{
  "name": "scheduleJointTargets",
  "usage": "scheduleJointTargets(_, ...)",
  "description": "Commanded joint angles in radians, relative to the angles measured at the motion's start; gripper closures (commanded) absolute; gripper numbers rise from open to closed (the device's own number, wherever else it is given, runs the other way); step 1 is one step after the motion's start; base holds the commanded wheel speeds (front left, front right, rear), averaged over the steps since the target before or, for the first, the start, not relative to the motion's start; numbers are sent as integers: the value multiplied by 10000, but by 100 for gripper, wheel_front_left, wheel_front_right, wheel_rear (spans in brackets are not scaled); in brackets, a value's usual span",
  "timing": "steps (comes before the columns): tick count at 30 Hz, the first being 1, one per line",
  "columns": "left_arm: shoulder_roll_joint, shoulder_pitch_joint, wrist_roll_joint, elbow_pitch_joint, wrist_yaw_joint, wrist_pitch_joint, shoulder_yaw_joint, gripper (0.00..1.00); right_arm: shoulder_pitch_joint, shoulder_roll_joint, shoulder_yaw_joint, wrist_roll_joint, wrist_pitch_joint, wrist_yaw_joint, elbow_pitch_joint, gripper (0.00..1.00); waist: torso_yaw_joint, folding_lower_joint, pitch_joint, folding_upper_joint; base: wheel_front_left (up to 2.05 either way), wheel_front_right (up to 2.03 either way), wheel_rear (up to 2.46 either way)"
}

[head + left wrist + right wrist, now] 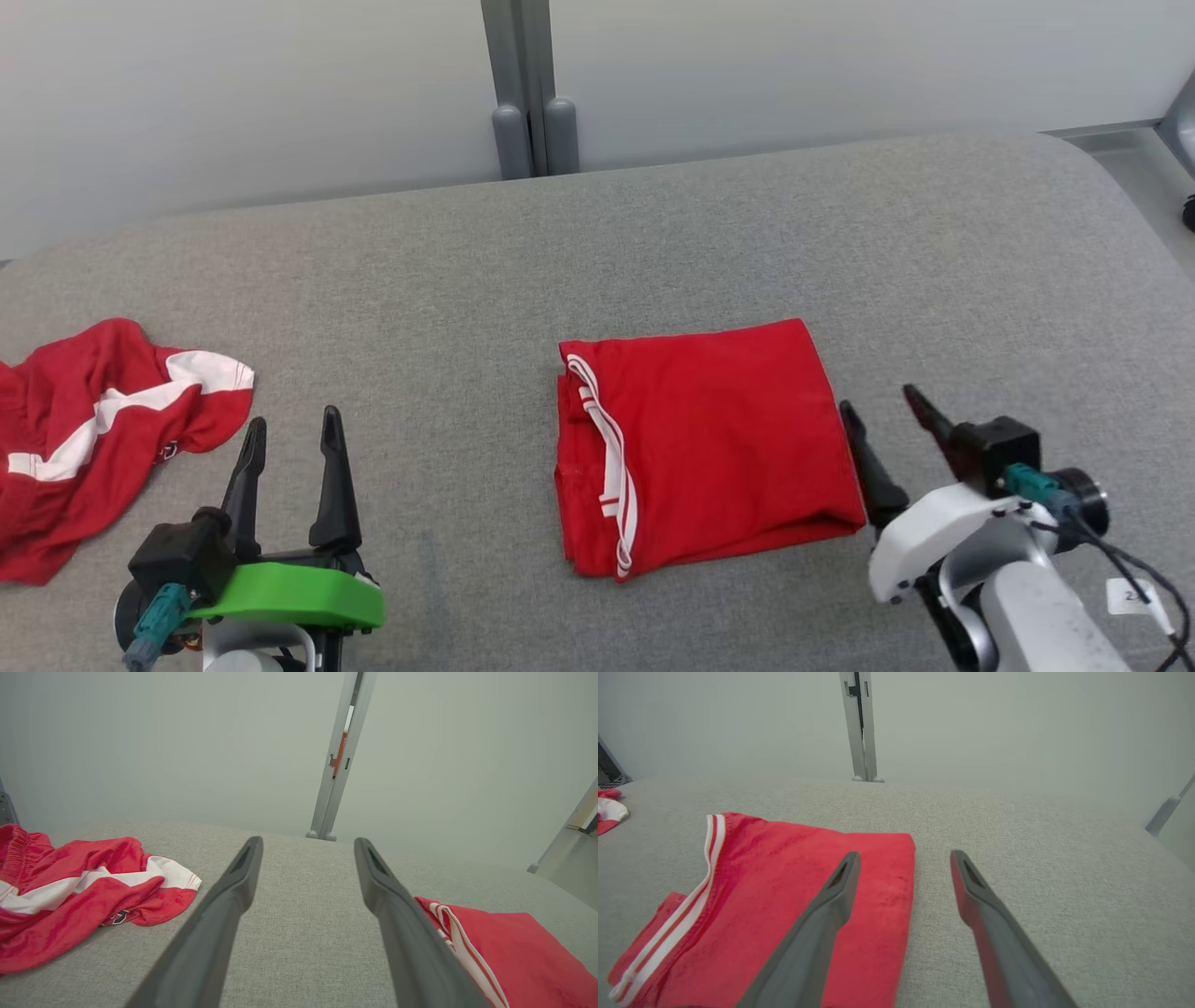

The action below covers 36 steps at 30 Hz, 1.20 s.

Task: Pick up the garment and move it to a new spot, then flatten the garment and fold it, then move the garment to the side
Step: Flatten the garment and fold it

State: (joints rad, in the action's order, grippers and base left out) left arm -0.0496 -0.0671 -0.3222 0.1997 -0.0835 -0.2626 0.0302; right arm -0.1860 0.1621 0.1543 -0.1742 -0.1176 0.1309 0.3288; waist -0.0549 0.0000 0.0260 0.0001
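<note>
Grey woven fabric (653,233) covers the broad padded surface seen from the head view, with a pale wall (233,93) and a grey upright post (532,93) behind it. A folded red garment (709,439) is laid flat near the middle of the surface, its white-striped trim (611,448) turned toward the robot's left. A second, crumpled red and white garment (84,439) is heaped at the far left edge, well apart from the folded one. The left gripper (293,420) is held over bare fabric between the two garments, jaws spread wide and nothing grasped. The right gripper (878,399) is placed just beside the folded garment's right edge, jaws likewise spread wide and empty. In the left wrist view, only grey fabric is seen between the two dark fingers; the crumpled garment is seen at the left and a corner of the folded garment at the lower right, partly hidden by one finger. In the right wrist view, one finger is seen over the folded garment's edge and the other over bare fabric; whether the cloth is touched cannot be told.
</note>
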Motion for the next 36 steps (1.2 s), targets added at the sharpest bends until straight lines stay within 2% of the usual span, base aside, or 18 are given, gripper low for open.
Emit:
scheduleJointTargets(1, -22, -106, -21, -42, -42, -26, 24, 0, 5, -212, 149, 112, -79, -5, 233, 100, 97, 0, 167, -1, 0, 0, 0)
scheduleJointTargets(8, -25, -476, -23, -51, -53, -26, 308, 0, -807, -864, 889, 426, -657, -6, 1935, 100, 575, 0, 681, -1, 0, 0, 0)
scheduleJointTargets(15, -25, -803, 131, 17, -122, -26, 443, 0, -1784, -1098, 2115, 43, -1111, -9, 3558, 100, 1076, 0, 1198, -1, 0, 0, 0)
scheduleJointTargets(20, -25, -1014, 100, 48, -178, -26, 548, 0, -2277, -1095, 3640, -1043, -1308, -9, 3903, 100, 1416, 0, 1538, -1, 0, 0, 0)
scheduleJointTargets(28, -23, -1202, 69, 135, -210, -26, 641, 0, -2781, -1103, 5395, -2142, -1260, -9, 4414, 100, 1671, 0, 1814, -1, 0, 0, 0)
scheduleJointTargets(32, -23, -1278, 50, 173, -191, -26, 699, 0, -3065, -1103, 6249, -2828, -1236, -8, 4279, 100, 1706, 0, 1897, -1, 0, 0, 0)
scheduleJointTargets(36, -23, -1286, 61, 177, -168, -26, 659, 0, -3423, -1099, 6672, -3496, -1367, -9, 3784, 100, 1621, 0, 1901, -1, 0, 0, 0)
